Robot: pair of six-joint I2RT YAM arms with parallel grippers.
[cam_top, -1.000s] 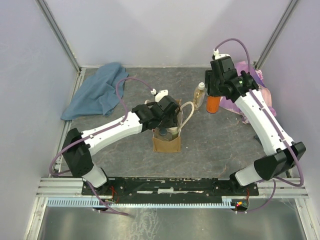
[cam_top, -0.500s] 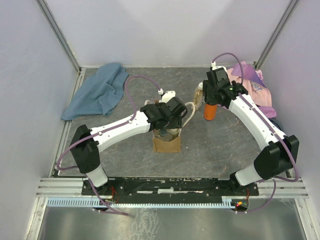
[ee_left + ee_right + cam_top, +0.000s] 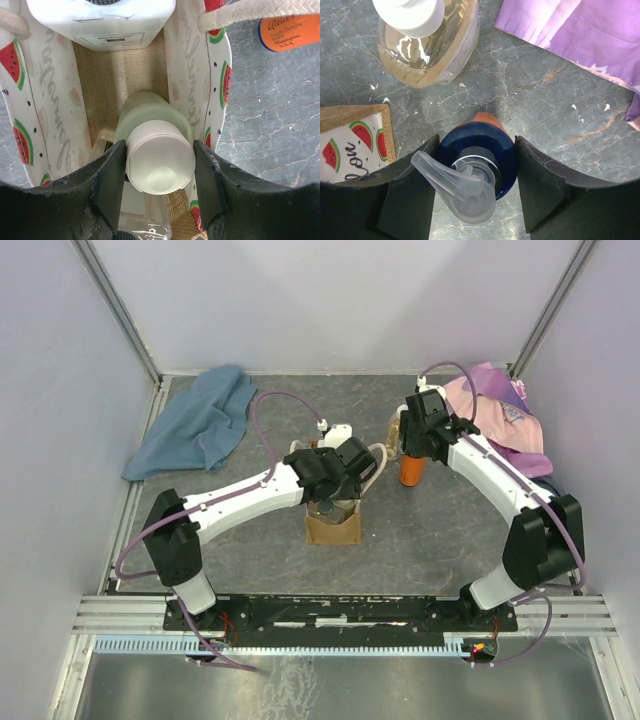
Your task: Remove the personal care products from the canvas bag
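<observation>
While a blue cloth [image 3: 195, 425] lies apart, bottles [image 3: 100, 20] crowd the canvas bag [image 3: 50, 105].

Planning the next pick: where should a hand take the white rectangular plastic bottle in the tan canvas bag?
Probably its top by the dark cap, from above: the white rectangular plastic bottle stands at one end of the tan canvas bag, walls flanking it.

The tan bag [image 3: 333, 527], lined with watermelon print, stands open at the centre of the top view. Inside it, a white rectangular bottle [image 3: 100, 20] is seen at the upper edge of the left wrist frame. A cream-capped green bottle [image 3: 159, 162] is upright at centre. Right of the bag, a blue-capped orange bottle [image 3: 411, 471] is upright, with an amber bottle [image 3: 397, 430] just behind it.
</observation>
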